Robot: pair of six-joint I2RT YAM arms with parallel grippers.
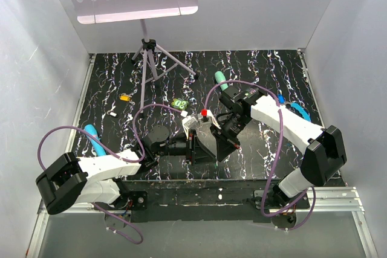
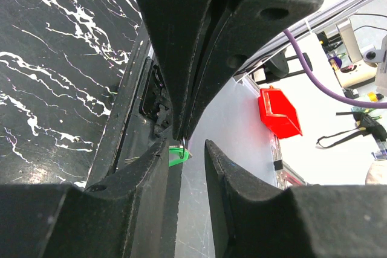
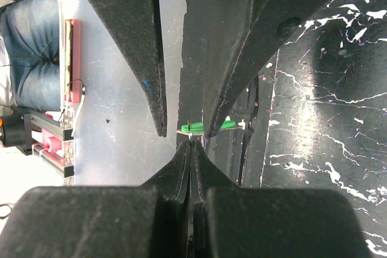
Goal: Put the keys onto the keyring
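In the top view my left gripper (image 1: 195, 144) and right gripper (image 1: 209, 139) meet tip to tip near the table's front middle. In the right wrist view my right gripper (image 3: 192, 144) is shut on a thin metal loop that carries the light green key (image 3: 213, 126). In the left wrist view my left gripper (image 2: 187, 161) is open, its fingers either side of that green key (image 2: 177, 157). The yellow-orange key (image 1: 125, 96) lies at the back left. The keyring's blue clasp (image 1: 300, 112) lies behind the right arm; its chain does not show clearly.
A tripod stand (image 1: 148, 58) with a perforated board stands at the back left. A bright-green square object (image 1: 178, 104) lies behind the grippers. Teal sticks lie at the left (image 1: 92, 132) and at the back (image 1: 221, 78). White walls enclose the table.
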